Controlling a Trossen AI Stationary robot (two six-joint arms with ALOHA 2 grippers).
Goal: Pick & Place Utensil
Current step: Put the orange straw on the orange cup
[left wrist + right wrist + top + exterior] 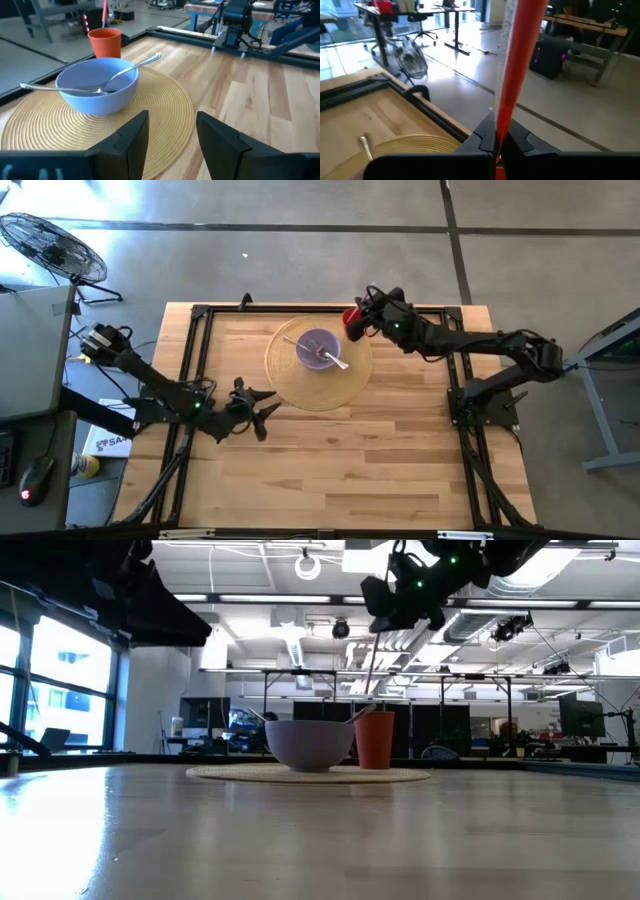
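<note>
A blue-purple bowl [318,348] stands on a round woven mat [300,385] at the table's far middle. Two silver utensils [142,64] lean in it over the rim. A red cup [351,317] stands on the mat's far right edge. My right gripper [364,310] is above the cup, shut on a thin red utensil [517,60]. In the low view the red utensil [371,670] runs down from the gripper toward the cup [375,740]. My left gripper [256,406] is open and empty, well above the table by the mat's near left edge. My right gripper pinches the red utensil between its two fingers [496,142], partway along the utensil. The utensil sticks out above and below the gripper, nearly upright, clear of the table. Whether its lower end [366,712] reaches into the cup does not show.
A black frame rail [200,315] runs around the wooden table top. Bare wood lies over the near half of the table [340,470]. A floor fan [50,245] stands off the table at the far left.
</note>
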